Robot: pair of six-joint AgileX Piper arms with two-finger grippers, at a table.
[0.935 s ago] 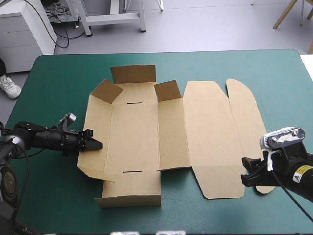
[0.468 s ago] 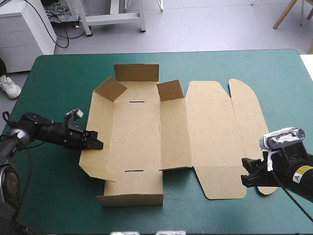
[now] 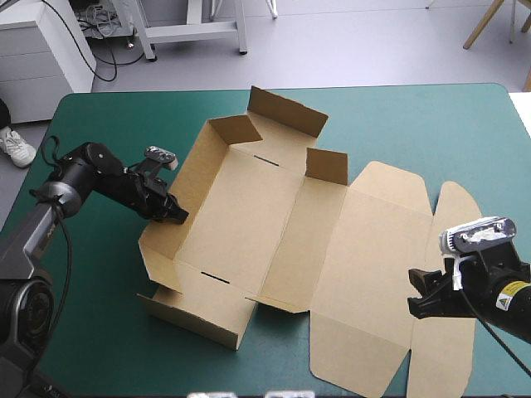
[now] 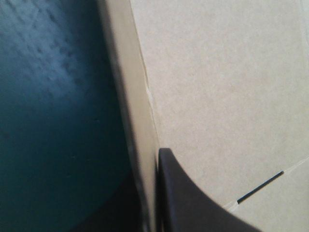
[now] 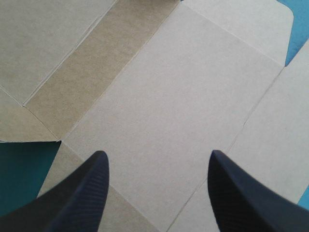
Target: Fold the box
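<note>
Your left claw (image 3: pixel 176 215) pinches the box (image 3: pixel 249 207) by its raised side toward the surface's (image 3: pixel 99 116) left edge; your right claw (image 3: pixel 415 294) hangs wide.

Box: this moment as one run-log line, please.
brown board box: walls partly raised, lid flat | left gripper: shut on left wall | right gripper: open over lid

Box (image 3: pixel 274 232): plain brown board throughout, no print. Thin dark slots (image 3: pixel 265 160) mark the base panel. In the right wrist view one strip (image 5: pixel 82 63) reads a darker brown than the boards beside it, possibly shade only.

Table cover (image 3: pixel 398 124): even teal-green, faintly pebbled in the left wrist view.

Left gripper (image 3: pixel 178 217) and right gripper (image 3: pixel 417 303): black. The right one's fingers (image 5: pixel 82 198) carry fine ribbing.

Right arm (image 3: pixel 498 303): black, with a small yellow label (image 3: pixel 504 288).
</note>
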